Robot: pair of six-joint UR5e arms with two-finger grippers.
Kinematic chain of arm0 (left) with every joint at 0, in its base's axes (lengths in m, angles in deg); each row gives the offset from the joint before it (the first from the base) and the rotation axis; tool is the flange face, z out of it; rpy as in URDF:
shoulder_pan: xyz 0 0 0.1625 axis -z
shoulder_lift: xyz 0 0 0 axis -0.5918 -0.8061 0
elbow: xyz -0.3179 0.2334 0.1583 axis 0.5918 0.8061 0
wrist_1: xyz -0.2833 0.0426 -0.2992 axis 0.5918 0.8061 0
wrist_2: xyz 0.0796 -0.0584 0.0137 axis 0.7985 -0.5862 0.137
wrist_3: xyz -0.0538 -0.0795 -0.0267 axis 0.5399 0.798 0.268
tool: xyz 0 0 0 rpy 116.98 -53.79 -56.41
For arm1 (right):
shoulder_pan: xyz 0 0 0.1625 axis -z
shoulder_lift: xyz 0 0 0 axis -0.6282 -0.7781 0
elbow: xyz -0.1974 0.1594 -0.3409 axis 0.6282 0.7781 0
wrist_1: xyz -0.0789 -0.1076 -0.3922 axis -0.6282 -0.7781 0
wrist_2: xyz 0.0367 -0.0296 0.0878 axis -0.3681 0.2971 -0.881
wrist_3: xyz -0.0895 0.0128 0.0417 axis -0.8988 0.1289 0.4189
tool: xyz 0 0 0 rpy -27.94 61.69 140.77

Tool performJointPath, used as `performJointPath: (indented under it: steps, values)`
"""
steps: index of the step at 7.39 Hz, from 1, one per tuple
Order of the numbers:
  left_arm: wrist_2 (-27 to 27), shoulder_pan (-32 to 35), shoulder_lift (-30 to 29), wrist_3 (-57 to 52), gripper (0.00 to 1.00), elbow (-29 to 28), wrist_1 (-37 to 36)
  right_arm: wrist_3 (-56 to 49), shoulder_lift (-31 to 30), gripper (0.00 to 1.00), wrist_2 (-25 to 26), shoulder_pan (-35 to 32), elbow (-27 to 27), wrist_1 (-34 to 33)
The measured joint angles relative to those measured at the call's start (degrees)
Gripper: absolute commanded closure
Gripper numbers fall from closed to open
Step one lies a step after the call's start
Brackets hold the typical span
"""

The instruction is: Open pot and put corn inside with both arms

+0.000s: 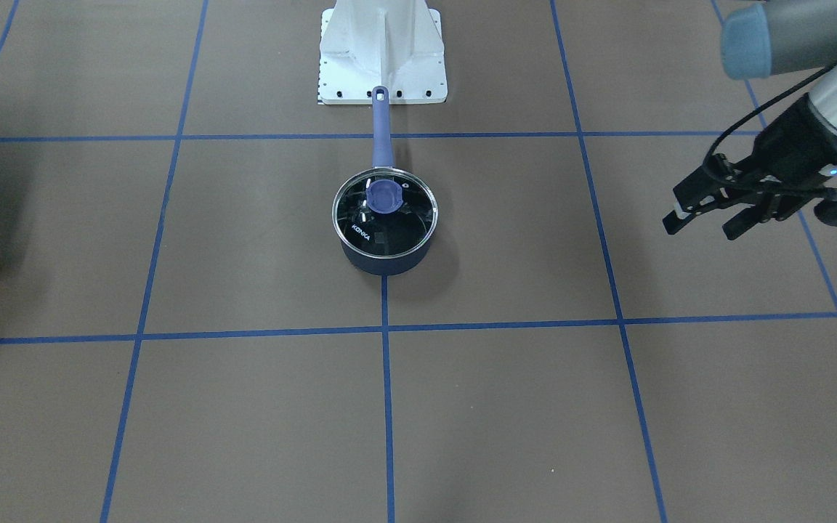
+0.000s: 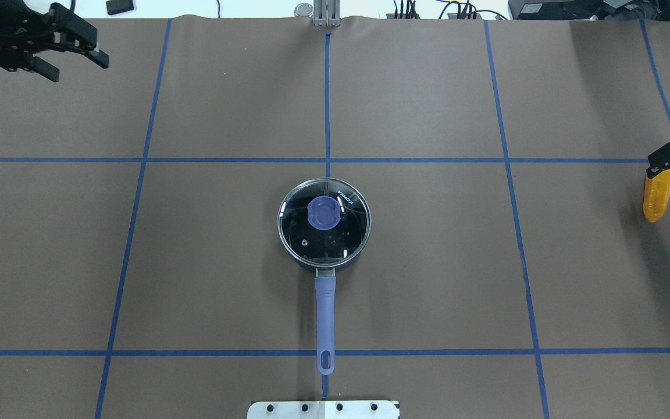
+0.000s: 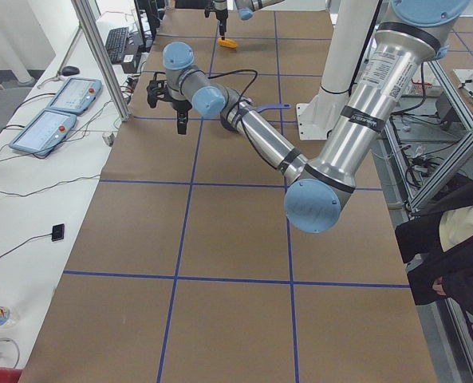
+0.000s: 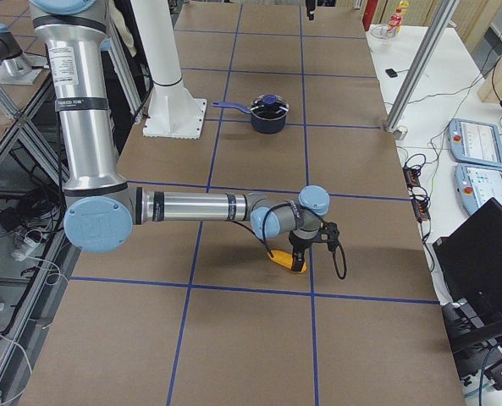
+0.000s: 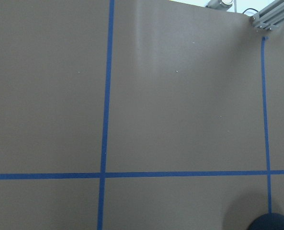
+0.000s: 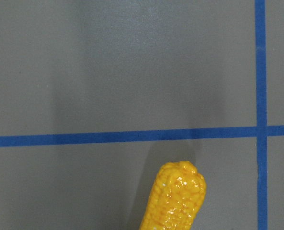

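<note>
we judge the opening step barely begun: the pot (image 1: 386,263) sits central, lid (image 1: 382,234) on. our left gripper (image 1: 700,228) hangs open, well apart from it; our right gripper (image 2: 669,158) is at the corn (image 2: 658,195), far to our right (grip: cannot tell). next, left must pinch the knob (image 1: 383,196).

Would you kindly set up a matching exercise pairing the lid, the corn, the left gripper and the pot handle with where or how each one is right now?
1 lid
2 corn
3 left gripper
4 pot handle

A points toward the robot base
B open, holding nothing
C sits on the pot
D lies on the table, on the robot's right

Pairs: 1-C, 2-D, 3-B, 4-A
</note>
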Motion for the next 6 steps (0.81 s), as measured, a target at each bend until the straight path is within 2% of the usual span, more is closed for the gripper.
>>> performJointPath:
  steps: [4, 6]
  values:
    - [8.9, -11.6, -4.9, 12.3, 0.03, 2.2, -0.1, 0.2, 0.3, 0.0, -0.1, 0.7, 1.3, 0.4]
    - [11.2, -14.6, -6.4, 14.7, 0.03, 2.1, -0.1, 0.7, 0.4, 0.0, -0.1, 1.4, 1.8, 1.0]
